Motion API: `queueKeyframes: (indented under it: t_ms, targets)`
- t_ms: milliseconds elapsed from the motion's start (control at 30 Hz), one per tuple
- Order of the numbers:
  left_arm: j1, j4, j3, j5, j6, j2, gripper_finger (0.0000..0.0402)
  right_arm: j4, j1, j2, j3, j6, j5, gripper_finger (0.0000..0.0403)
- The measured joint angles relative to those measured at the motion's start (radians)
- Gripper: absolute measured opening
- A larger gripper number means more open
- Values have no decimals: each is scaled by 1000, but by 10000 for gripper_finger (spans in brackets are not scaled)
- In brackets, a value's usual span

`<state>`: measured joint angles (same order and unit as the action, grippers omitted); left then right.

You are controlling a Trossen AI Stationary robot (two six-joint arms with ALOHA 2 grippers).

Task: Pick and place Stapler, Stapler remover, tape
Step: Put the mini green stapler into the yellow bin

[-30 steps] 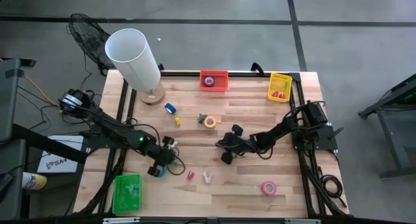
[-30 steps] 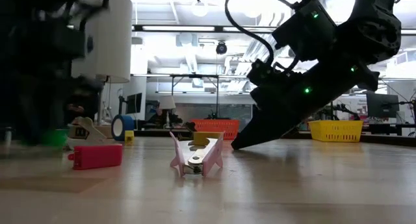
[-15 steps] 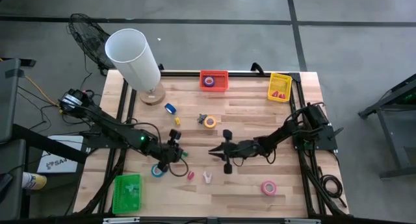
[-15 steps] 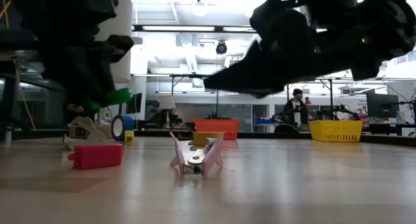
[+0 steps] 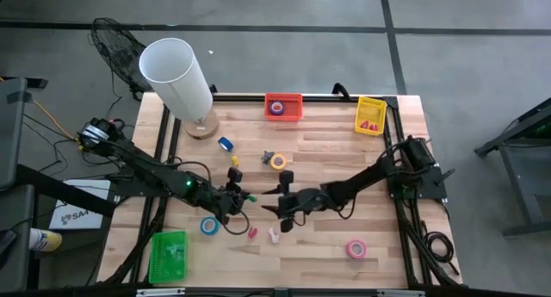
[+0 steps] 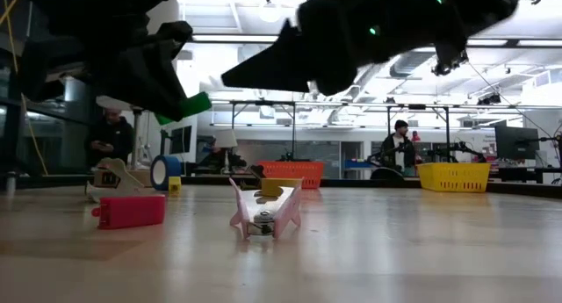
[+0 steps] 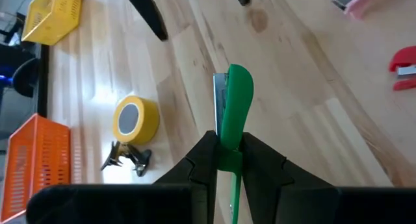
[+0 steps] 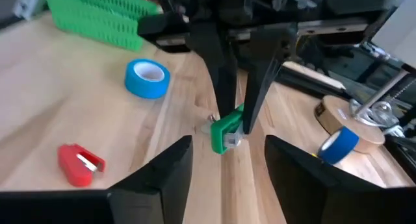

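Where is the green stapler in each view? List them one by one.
High: stapler mid-table, in the left gripper, facing the open right gripper.
Low: stapler upper left, off the table.
Left wrist: stapler centre, clamped.
Right wrist: stapler centre.
Landmark: the red item on the table shows in all four.

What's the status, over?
Left gripper shut on green stapler, lifted above the table. Right gripper open, facing it. Nothing between them.
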<state>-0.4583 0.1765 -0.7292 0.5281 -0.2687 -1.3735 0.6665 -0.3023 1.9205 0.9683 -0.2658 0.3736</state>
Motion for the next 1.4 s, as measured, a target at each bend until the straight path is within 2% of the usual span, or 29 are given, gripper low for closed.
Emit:
queueKeyframes:
  t_ms: [133, 533, 767, 933, 1400]
  targets:
    - [0, 0, 0, 12, 0, 0, 50, -117, 1, 3, 59, 6, 6, 184]
    - [0, 1, 0, 30, 3, 1, 50, -127, 1, 143, 180, -31, 95, 185]
    - [0, 7, 0, 28, 3, 1, 50, -119, 0, 154, 198, -31, 143, 174]
    - [0, 6, 0, 28, 4, 1, 50, -124, 0, 154, 198, -31, 141, 148]
    - [0, 14, 0, 20, 7, 1, 50, -124, -2, 154, 198, -31, 143, 43]
